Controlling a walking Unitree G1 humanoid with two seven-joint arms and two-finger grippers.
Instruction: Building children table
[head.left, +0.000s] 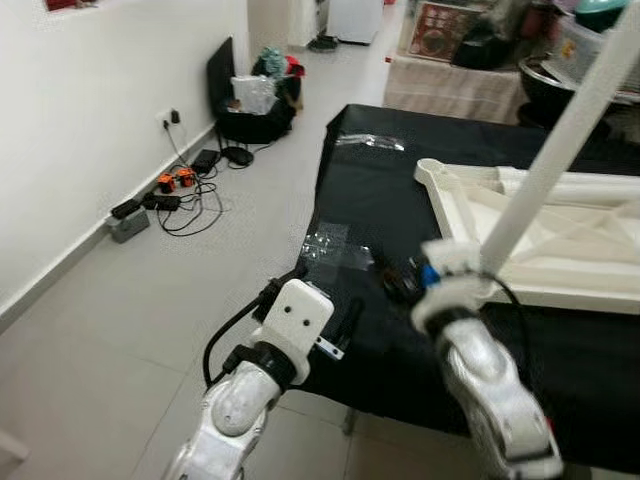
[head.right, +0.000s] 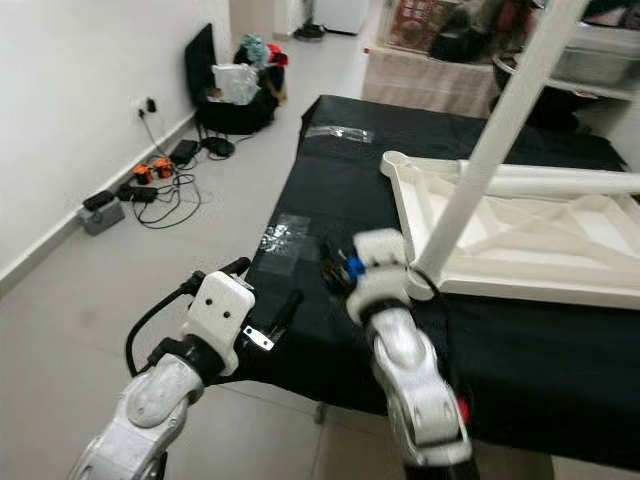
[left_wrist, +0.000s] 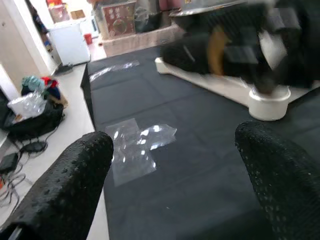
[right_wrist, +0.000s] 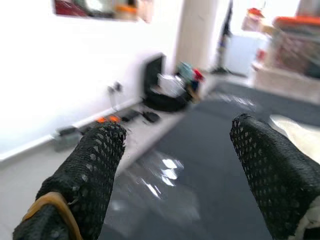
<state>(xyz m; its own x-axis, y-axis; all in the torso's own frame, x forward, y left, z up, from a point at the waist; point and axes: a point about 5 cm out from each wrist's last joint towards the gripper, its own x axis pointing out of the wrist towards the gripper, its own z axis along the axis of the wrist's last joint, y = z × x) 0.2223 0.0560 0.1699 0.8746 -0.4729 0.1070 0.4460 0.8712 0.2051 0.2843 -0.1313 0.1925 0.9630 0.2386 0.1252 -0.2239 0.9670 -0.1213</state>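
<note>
From the left eye view, a low tabletop (head.left: 400, 200) draped in black cloth fills the middle and right. Toward its right side lies the white children table frame (head.left: 530, 235), upside down, ribbed underside showing, one rounded corner socket pointing to the far left. A long white table leg (head.left: 560, 130) rises at a slant from just beside the frame's near edge, its lower end beside the right arm's wrist. Crossed strips of clear tape lie flat near the tabletop's left edge, and another strip of clear plastic (head.left: 370, 142) sits near the far left corner. The left end effector (head.left: 345, 320) rests at the near left corner of the tabletop. Left of the tabletop, pale grey floor (head.left: 120, 330) runs open to a white wall, where a power strip and cables (head.left: 165, 200) lie; a black bag with clothes (head.left: 255, 100) stands further back.

The right eye view shows the same layout: the right arm's wrist sits at the near edge, small black and blue items (head.right: 340, 268) just beside it, and cluttered shelves beyond the far edge.

In the left wrist view, the left end effector's fingers (left_wrist: 65, 185) are spread wide above the black cloth, the clear tape strips between them, and a round white socket sits further on.

In the right wrist view, the right end effector (right_wrist: 175, 170) is spread apart too, gripping nothing, over the blurred cloth and plastic.
</note>
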